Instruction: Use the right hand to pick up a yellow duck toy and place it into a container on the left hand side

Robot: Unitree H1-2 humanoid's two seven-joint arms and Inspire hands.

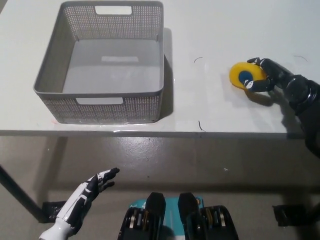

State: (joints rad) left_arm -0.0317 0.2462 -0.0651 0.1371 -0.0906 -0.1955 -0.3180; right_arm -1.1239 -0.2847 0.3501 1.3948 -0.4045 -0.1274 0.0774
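While the white left hand [80, 202] hangs below the front edge of the pale grey tabletop [210, 105], at the lower left over the grey floor, its fingers are spread apart and it holds nothing. Up on the tabletop, towards the far left corner, stands the grey perforated plastic basket [102, 105], rectangular, with a cut-out handle slot in its near wall and another in its far wall; its smooth bottom is bare and its near wall sits close to the front edge. To the right of the basket lies an open stretch of tabletop with a few thin dark marks on it. Further right, near the right edge and well apart from the basket, is the yellow rounded duck toy [244, 76], which shows a dark blue round patch on the side turned towards the camera. The black right hand [272, 75] comes in from the right edge and is wrapped around the toy's right side, fingers curled over its top and under its near side, grasping it. Whether the toy rests on the tabletop or is just lifted off it cannot be told.
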